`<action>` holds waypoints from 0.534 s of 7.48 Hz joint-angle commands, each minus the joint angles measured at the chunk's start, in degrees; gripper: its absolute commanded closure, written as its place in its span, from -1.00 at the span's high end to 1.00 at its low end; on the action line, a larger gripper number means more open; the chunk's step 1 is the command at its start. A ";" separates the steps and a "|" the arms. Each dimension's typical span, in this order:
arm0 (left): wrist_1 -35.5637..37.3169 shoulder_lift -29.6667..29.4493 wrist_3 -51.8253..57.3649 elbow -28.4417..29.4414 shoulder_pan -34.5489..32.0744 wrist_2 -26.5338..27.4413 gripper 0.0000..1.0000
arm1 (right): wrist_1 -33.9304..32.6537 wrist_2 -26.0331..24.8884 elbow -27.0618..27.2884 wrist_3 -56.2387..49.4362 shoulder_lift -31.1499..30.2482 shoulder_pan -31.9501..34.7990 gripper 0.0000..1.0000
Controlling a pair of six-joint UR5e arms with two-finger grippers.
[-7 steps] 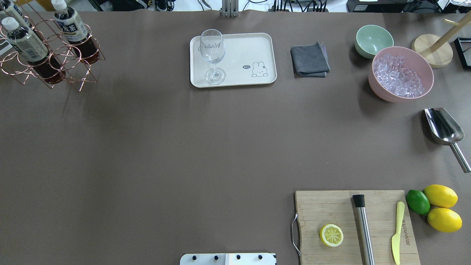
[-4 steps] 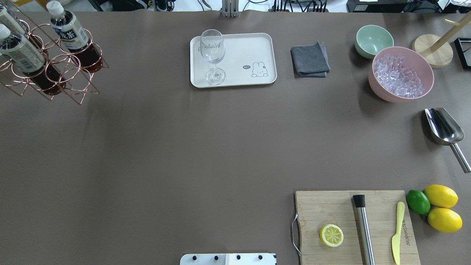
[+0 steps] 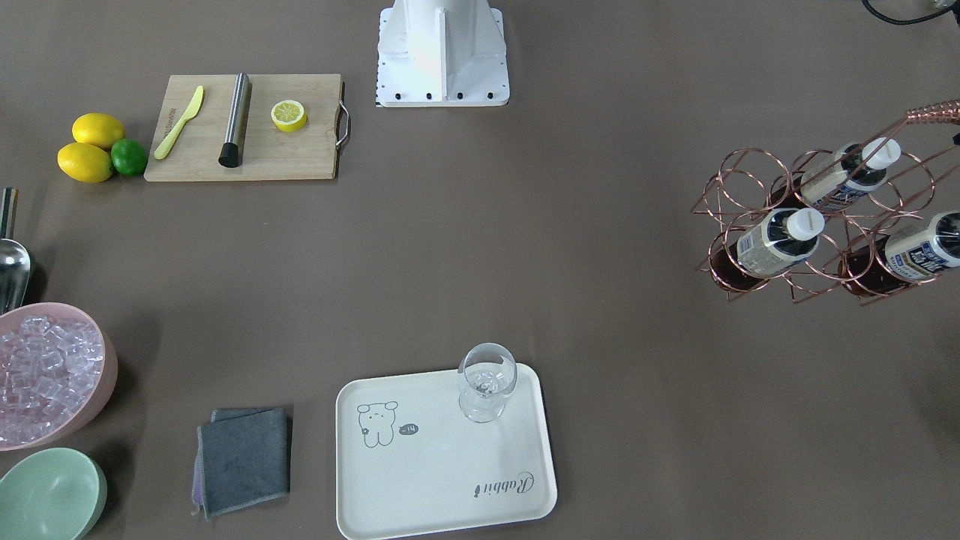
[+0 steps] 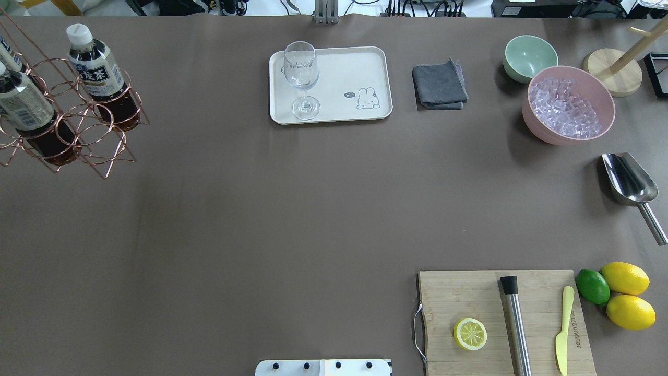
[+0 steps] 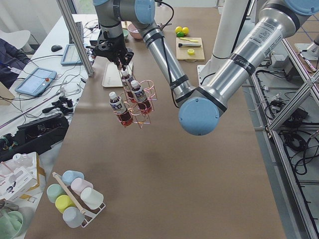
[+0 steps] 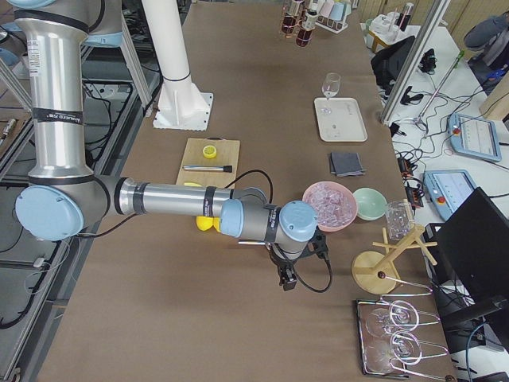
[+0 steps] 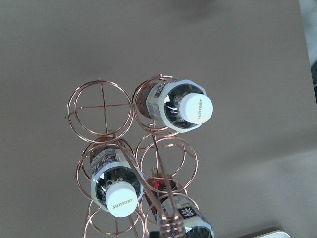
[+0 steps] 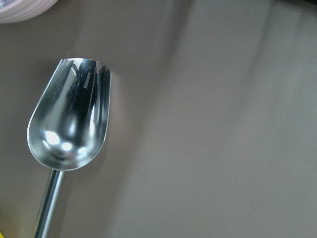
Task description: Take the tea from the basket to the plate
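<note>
Checker: Tea bottles [image 4: 97, 73] are to be located; where are they found?

Recorder: Three are seen in the basket [image 3: 817, 225], one to a ring cell, white caps uppermost. The basket is held over the far left corner of the worktop [image 4: 261, 209]. It is tilted and appears raised off the surface, hung by its coiled handle [image 3: 930, 114] beneath the left gripper [image 5: 119, 59].

Checker: Is the handle clenched by that gripper?

Recorder: It is. The gripper is shown only by the side camera, and in the wrist view only caps, rings and the handle's coil are looked down upon.

Checker: And the plate [image 4: 344, 68]?

Recorder: It is laid flat by the far edge, near its middle, well apart from the basket. A wine glass [image 4: 301, 78] is stood upright on the end nearer the basket.

Checker: The right gripper [image 6: 290, 274]?

Recorder: It is poised low by the right edge, over a steel scoop [image 8: 69, 119] that is laid on the worktop near a pink bowl of ice [image 4: 569, 104]. Whether it is released or clenched cannot be told.
</note>
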 commanded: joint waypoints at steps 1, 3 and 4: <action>-3.54 -0.08 -11.69 -3.87 4.35 -0.50 -1.00 | -0.02 0.01 -0.22 -0.05 -0.15 -0.05 0.99; -8.65 -0.08 -19.35 -5.45 7.34 -0.68 -1.00 | -0.02 0.01 -0.22 -0.06 -0.24 -0.14 0.99; -10.24 0.00 -21.30 -5.55 8.14 -2.59 -1.00 | -0.02 0.01 -0.22 -0.06 -0.32 -0.14 0.99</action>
